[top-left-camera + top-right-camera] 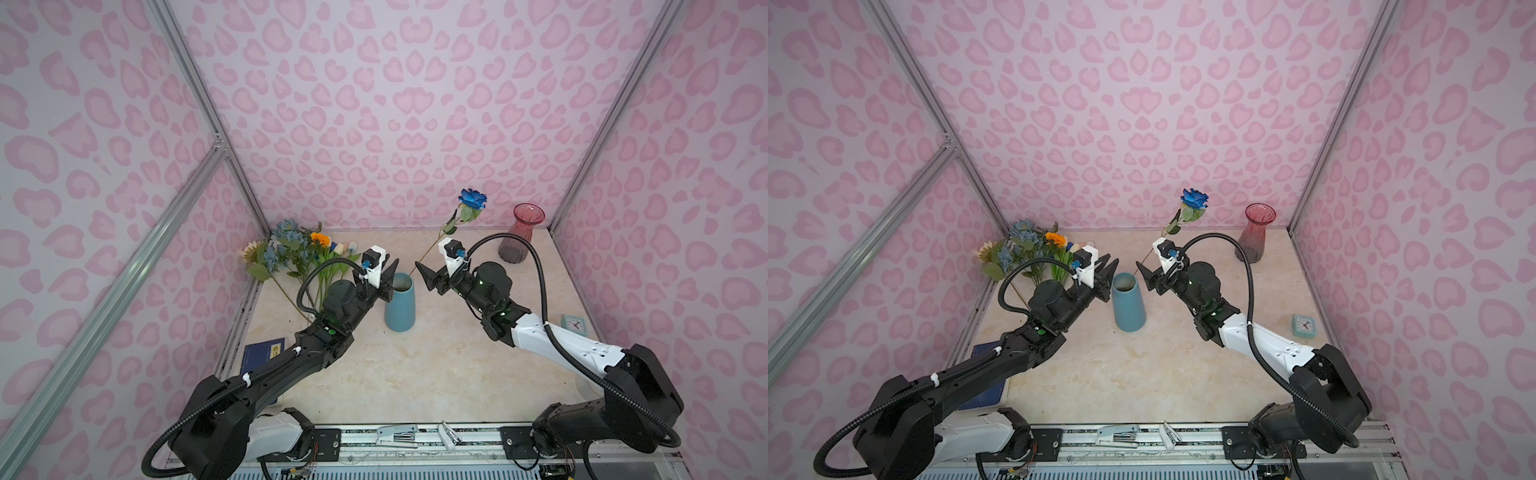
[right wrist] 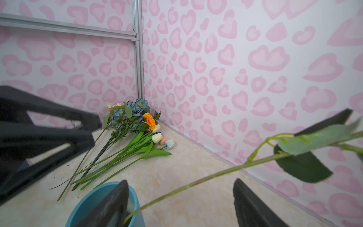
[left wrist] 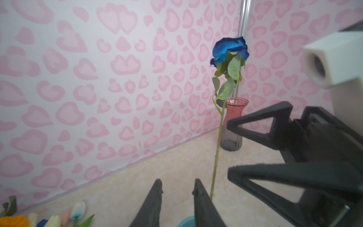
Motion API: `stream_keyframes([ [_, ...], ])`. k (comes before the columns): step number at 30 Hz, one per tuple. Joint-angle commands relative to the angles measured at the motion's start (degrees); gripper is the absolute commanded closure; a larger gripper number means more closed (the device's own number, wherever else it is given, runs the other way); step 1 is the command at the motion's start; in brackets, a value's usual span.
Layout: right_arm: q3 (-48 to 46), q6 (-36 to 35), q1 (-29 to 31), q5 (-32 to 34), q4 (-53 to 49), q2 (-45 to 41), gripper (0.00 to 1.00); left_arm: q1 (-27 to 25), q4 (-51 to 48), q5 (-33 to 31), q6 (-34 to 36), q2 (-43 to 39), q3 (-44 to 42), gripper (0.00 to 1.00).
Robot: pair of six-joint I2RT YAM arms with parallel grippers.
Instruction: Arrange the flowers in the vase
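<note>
Top views both: blue rose (image 1: 472, 199) is in, stem foot down in the teal vase (image 1: 400, 307), head leaning up & back toward the R side. It's clear of the pink glass vase (image 1: 521, 232) in the far R corner. R gripper (image 1: 423, 275) sits just beside the rim, jaws spread wide. R wrist view shows the stem (image 2: 196, 183) running btwn its fingers w/ daylight both sides, so nothing gripped. L gripper (image 1: 394, 265) is just off the rim's other side, jaws part-open w/ a narrow gap, empty; L wrist view shows table (image 3: 137, 176) & a bit of the vase rim btwn the tips.

Now the bit that counts, I reckon: rest of the flowers (image 1: 291, 253) lie flat in the back-L corner, heads deep in the corner, stems pointing fwd. That's to the L of the L gripper, near. R arm (image 1: 540, 336) is across the vase, well apart. L arm (image 1: 324, 332) looks the pick: swing away from the vase, jaws set across a stem, not along it.
</note>
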Motion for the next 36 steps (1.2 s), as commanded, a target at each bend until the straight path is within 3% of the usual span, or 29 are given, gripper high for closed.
stream_keyframes([
  [1, 0.23, -0.28, 0.02, -0.61, 0.09, 0.86, 0.17, 3.03, -7.26, -5.54, -0.73, -2.67, 2.02, 0.65],
  [4, 0.09, -0.48, 0.02, -0.48, 0.02, 0.84, 0.17, 8.54, -20.38, -8.53, -4.11, -3.74, 6.6, 0.58],
  [6, 0.06, -0.66, -0.02, -0.38, -0.19, 0.49, 0.17, 13.45, -30.56, -9.94, -8.61, -3.54, 9.81, 0.42],
  [10, -0.99, -0.52, 0.2, 0.08, 0.23, -0.26, 0.17, 22.81, -46.56, -9.34, -17.4, -0.41, 14.68, 0.41],
  [16, -3.83, -0.24, 0.92, 1.29, 2.57, -1.41, 0.17, 31.14, -58.33, -7.79, -21.39, 10.22, 18.97, 0.37],
  [19, -5.01, -0.87, 1.55, 2.19, 3.81, -2.0, 0.17, 32.6, -63.12, -7.68, -19.43, 18.11, 23.94, 0.36],
  [23, -6.38, -1.76, 2.35, 3.78, 5.55, -2.81, 0.17, 33.02, -67.81, -9.57, -17.64, 27.03, 30.31, 0.41],
  [27, -6.15, -2.88, 3.27, 4.15, 5.07, -2.92, 0.17, 34.03, -69.27, -10.29, -16.19, 32.28, 34.1, 0.57],
  [36, -6.47, -4.08, 4.31, 5.27, 5.12, -3.08, 0.17, 35.77, -70.9, -8.54, -12.73, 41.55, 41.83, 0.56],
])
